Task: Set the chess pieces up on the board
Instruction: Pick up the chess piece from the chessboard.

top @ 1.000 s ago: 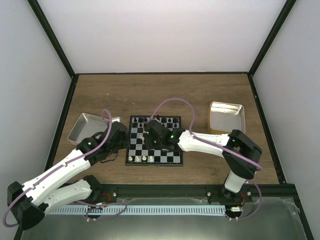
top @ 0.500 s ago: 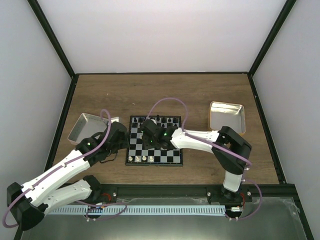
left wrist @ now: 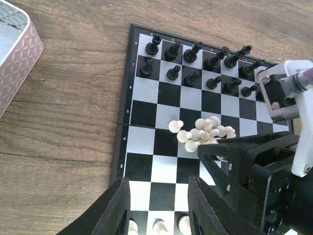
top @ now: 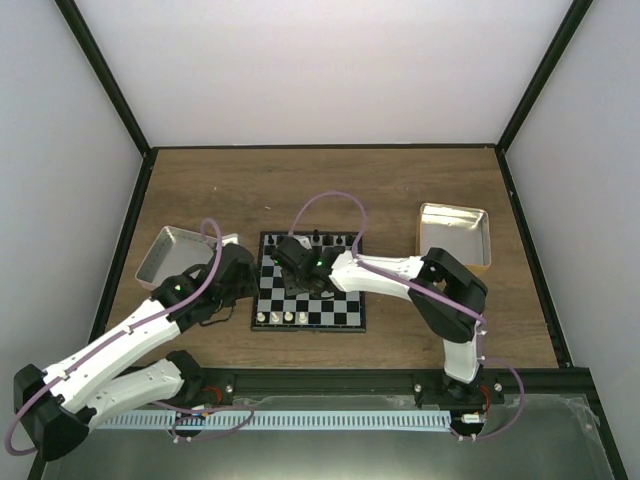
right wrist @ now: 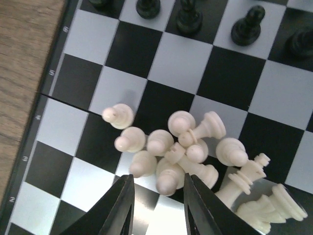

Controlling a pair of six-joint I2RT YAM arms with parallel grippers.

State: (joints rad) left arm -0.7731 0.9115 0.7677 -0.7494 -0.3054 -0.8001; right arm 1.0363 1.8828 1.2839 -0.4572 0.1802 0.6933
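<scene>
The board [top: 345, 312] lies mid-table. Black chess pieces [left wrist: 195, 63] stand on its two far rows. A heap of cream-white pieces [right wrist: 186, 147] lies toppled on the middle squares, also in the left wrist view [left wrist: 203, 129]. Four cream pieces [left wrist: 159, 226] stand on the near row at the left. My right gripper [right wrist: 157, 200] is open just over the heap's near edge, a cream pawn [right wrist: 166, 181] lying between its fingers. My left gripper [left wrist: 157, 205] is open and empty over the board's near-left squares.
A silver tin tray [top: 165, 255] stands left of the board, its corner in the left wrist view [left wrist: 14, 54]. A gold-rimmed tin [top: 453, 237] stands at the right. The right arm [top: 390, 275] reaches across the board from the right.
My right gripper has moved left and a little farther across the board, over the cream heap. The left arm has not moved.
</scene>
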